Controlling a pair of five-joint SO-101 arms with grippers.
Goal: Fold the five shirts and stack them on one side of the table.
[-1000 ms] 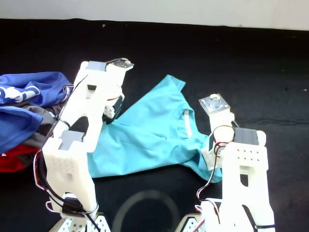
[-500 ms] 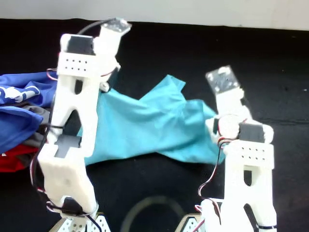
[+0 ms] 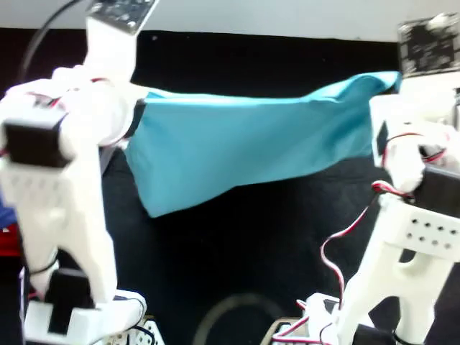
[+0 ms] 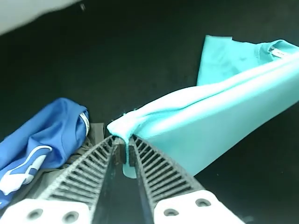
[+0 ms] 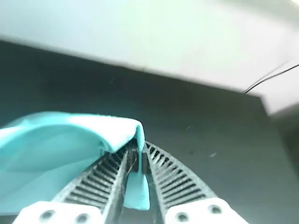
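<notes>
Wht plastic arms [image 3: 65,194], red/blk wires [image 3: 330,244]

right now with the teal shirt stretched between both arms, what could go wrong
The left jaws and right jaws each pinch only a thin bit of edge on the teal shirt, so it might slip free. Its lower edge hangs deeper on the left arm's side, so it could land creased or drape onto the blue shirt lying below.
</notes>
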